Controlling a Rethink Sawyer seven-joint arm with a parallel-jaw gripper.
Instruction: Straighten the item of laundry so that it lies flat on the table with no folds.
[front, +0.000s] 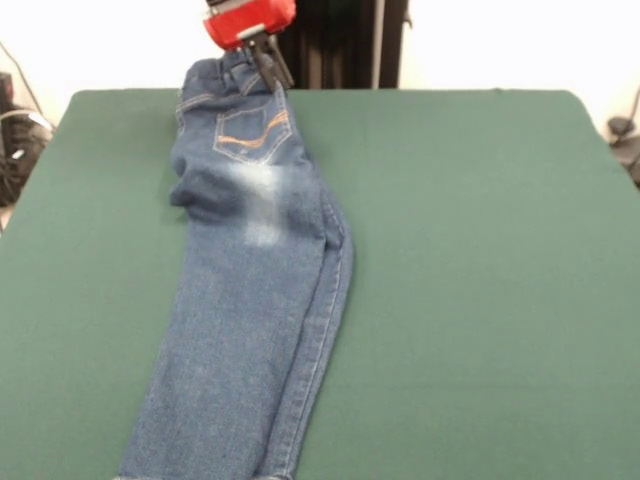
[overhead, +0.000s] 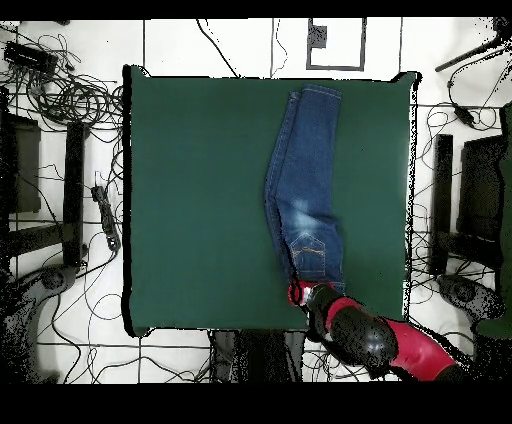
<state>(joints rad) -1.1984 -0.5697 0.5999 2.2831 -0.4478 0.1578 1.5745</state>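
Note:
The item of laundry (front: 250, 300), small blue denim jeans, lies lengthwise on the green table (front: 480, 260), folded along its length with one leg over the other. A stitched back pocket and a faded whitish patch face up. Its cuffs reach the near table edge, and its waistband is raised off the table top at the far side. My gripper (front: 266, 62) sits at that waistband, its dark fingers close together on the cloth. From overhead, the jeans (overhead: 305, 190) run from the table's top edge down to the gripper (overhead: 299, 293) near the bottom edge of the table (overhead: 200, 200).
Wide bare felt lies on both sides of the jeans. Tangled cables (overhead: 70, 95) and dark stands (overhead: 72, 190) surround the table on the floor. A black post (front: 340, 40) rises behind the far edge.

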